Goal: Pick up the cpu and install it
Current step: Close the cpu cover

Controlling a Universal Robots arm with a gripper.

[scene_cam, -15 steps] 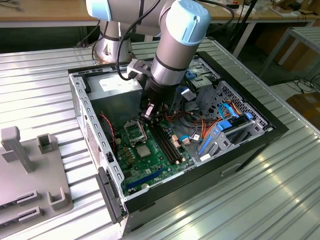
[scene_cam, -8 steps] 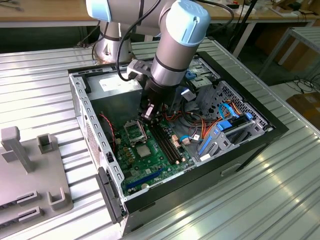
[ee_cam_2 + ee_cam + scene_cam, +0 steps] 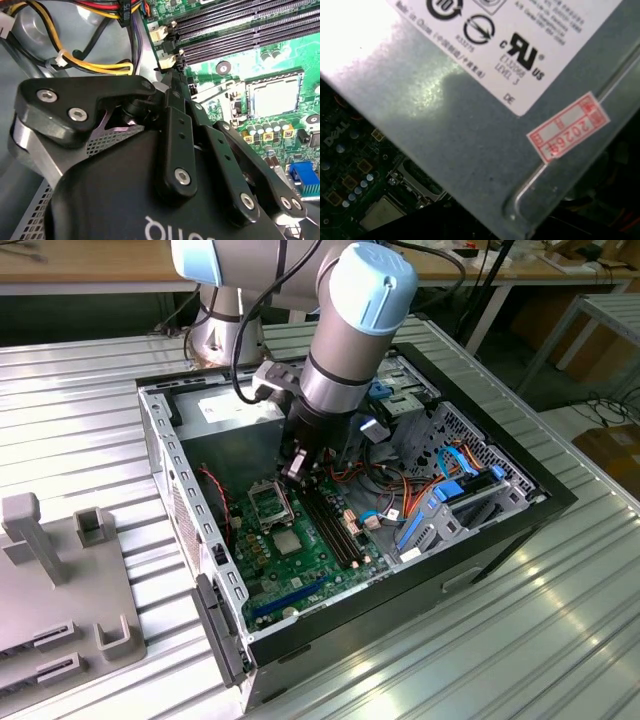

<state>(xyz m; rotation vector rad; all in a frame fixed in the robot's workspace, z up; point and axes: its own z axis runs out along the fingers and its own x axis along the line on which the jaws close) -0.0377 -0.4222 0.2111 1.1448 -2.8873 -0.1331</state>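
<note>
The cpu (image 3: pixel 288 542) is a small silvery-grey square lying flat on the green motherboard (image 3: pixel 300 575) inside the open computer case. It sits in the black socket, just in front of its metal frame. Both wrist views also catch the cpu (image 3: pixel 274 96) (image 3: pixel 382 212), with small capacitors beside it. My gripper (image 3: pixel 296 475) hangs over the board's back part, between the socket and the memory slots (image 3: pixel 335 525), apart from the cpu. Its black links converge in the second wrist view, and the gripper (image 3: pixel 170 82) looks shut with nothing seen in it.
The power supply (image 3: pixel 470 100) with its white label and red sticker is close by the wrist. Yellow and red cables (image 3: pixel 95 62) run beside the gripper. Drive bays with blue parts (image 3: pixel 450 500) fill the case on the exterior view's right. A grey fixture (image 3: pixel 60 580) stands outside on the left.
</note>
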